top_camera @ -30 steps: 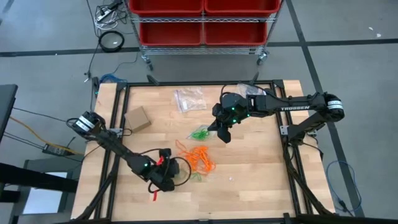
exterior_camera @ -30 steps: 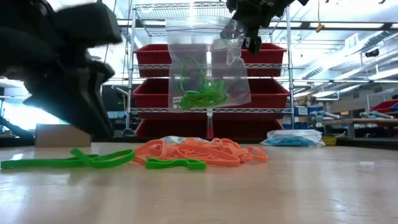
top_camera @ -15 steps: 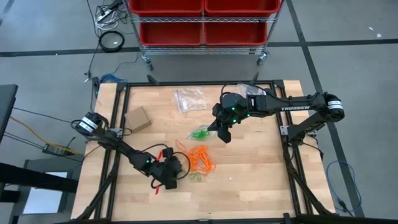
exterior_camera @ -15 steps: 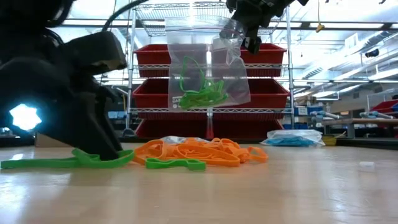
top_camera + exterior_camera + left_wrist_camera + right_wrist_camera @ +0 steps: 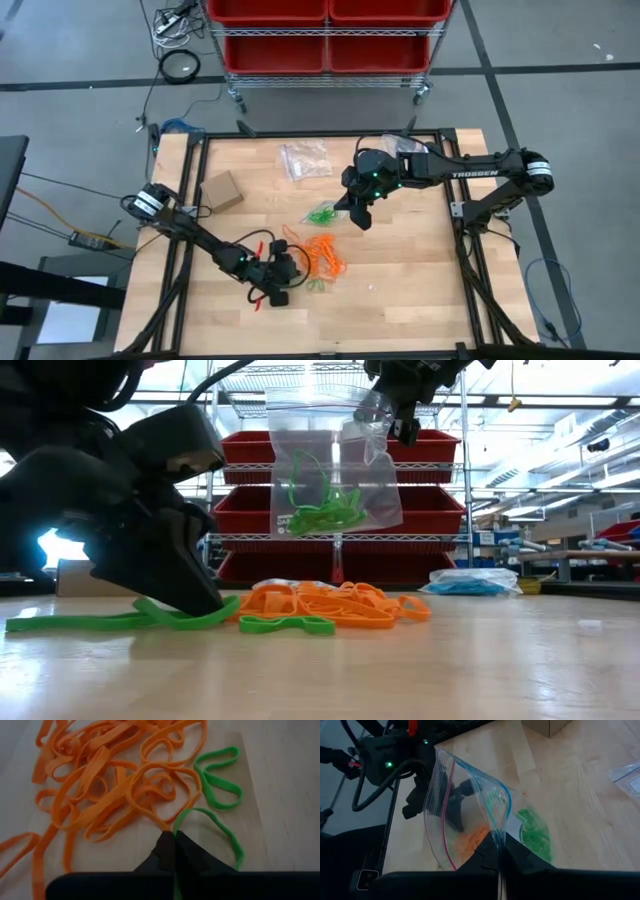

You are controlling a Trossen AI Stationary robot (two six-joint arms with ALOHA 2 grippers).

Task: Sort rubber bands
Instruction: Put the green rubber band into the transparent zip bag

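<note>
Orange rubber bands (image 5: 322, 255) lie in a tangled pile mid-table, also seen in the low view (image 5: 320, 603) and the left wrist view (image 5: 100, 785). Loose green bands (image 5: 217, 777) lie flat beside the pile. My left gripper (image 5: 288, 277) is down at the table on the pile's left side, shut on one long green band (image 5: 90, 623). My right gripper (image 5: 356, 214) hangs high over the table's middle, shut on a clear plastic bag (image 5: 330, 465). Green bands (image 5: 322, 510) rest in the bottom of that bag. My left gripper pinches one end of the green band's loop (image 5: 180, 822) between its two fingertips, slanting down from the table's left side. The band lies flat and slack on the wood. My right gripper pinches the bag's zip edge (image 5: 495, 834) at its top. The bag hangs below the fingers with its mouth gaping, clear of the table.
A cardboard box (image 5: 221, 190) sits at the far left and another clear bag (image 5: 305, 160) at the far middle. In the low view a bag of blue bands (image 5: 470, 580) lies farther back on the right. A rack of red bins (image 5: 325, 30) stands beyond the table's far edge.
My left gripper has come down to the table and moved toward the orange pile. Its fingertips now sit on the green band's end, and that end has slid a little toward the pile.
</note>
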